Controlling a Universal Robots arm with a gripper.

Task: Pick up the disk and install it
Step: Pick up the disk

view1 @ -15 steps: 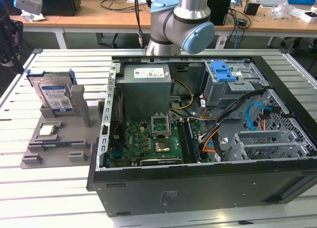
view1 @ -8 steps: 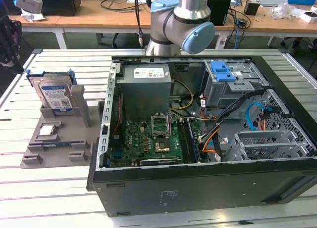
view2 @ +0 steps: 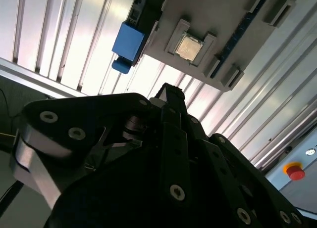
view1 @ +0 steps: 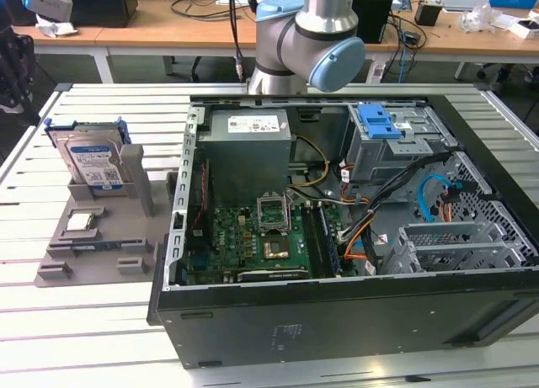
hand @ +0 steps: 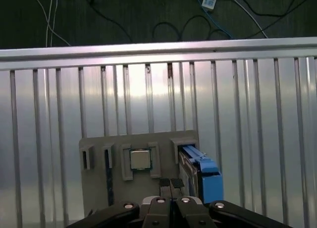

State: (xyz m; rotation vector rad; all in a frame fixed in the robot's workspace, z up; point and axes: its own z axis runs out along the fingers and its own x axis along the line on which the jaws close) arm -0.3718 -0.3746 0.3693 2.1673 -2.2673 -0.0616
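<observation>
Disk (view1: pixel 91 156) on edge in its stand (view1: pixel 101 236)
Silver, with a white-and-blue label and a blue frame, it stands upright on the worktop (view1: pixel 84 321), at the exterior view's left.

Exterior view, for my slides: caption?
Silver metal hard drive in blue plastic carrier stands in grey holder beside open black computer case.

Silver, blue-framed disk (view1: pixel 94 165); grey holder (view1: pixel 118 228)

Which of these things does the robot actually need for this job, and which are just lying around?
For the job: the disk, standing in the grey holder; the drive bay; the end effector.
Just there: the small square chip; the power supply.
</observation>
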